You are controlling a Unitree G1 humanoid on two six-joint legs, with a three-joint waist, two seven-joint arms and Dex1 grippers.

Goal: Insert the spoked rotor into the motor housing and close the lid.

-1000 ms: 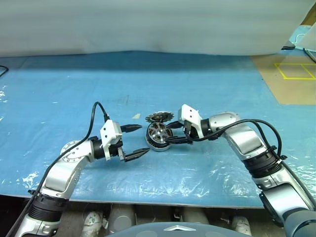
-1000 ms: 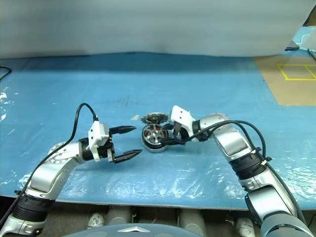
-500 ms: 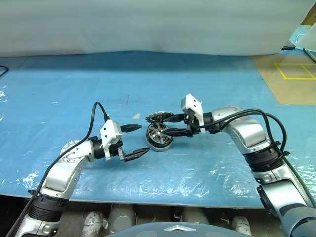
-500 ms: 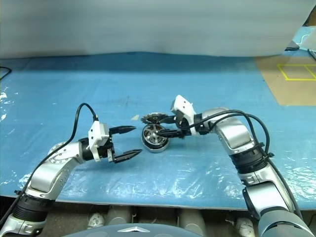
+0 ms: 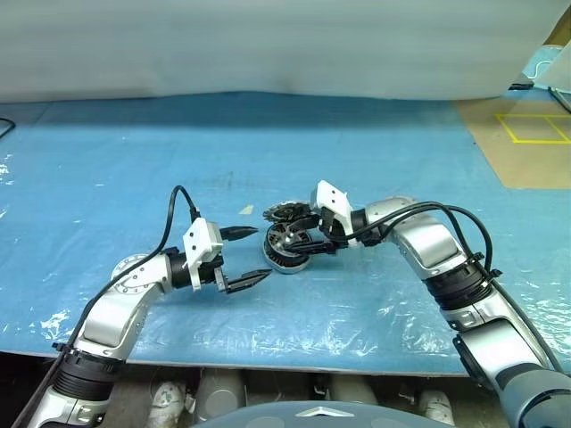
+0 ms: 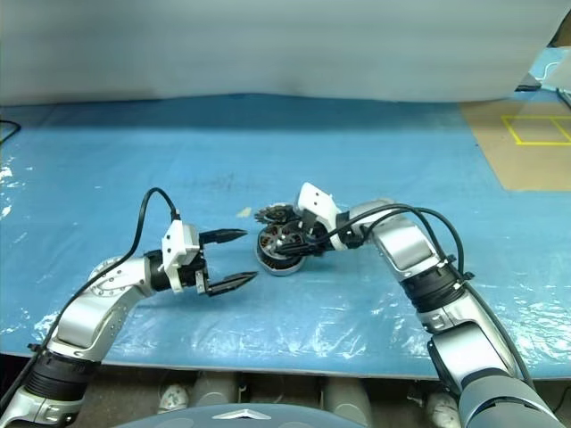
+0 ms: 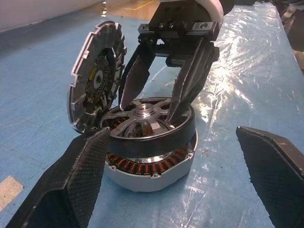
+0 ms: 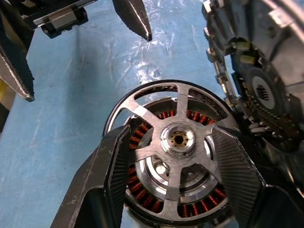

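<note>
Fingers (image 5: 252, 280) of the left gripper (image 5: 247, 257) stand wide apart and empty, level over the blue plastic sheet (image 5: 375, 152), just beside the motor housing (image 7: 152, 167). That housing is a shallow pale-grey puck lying on the sheet, its ring of copper-brown windings showing under the rim of the spoked rotor (image 7: 148, 122). The rotor, dark-rimmed with shiny silver spokes and hub, sits tilted on the housing's top. The right gripper (image 8: 178, 156) reaches down into it, its two fingers set part-way open between the spokes either side of the hub. Behind, the lid (image 7: 93, 84) leans on edge against the housing, its toothed rim and inner face showing.
</note>
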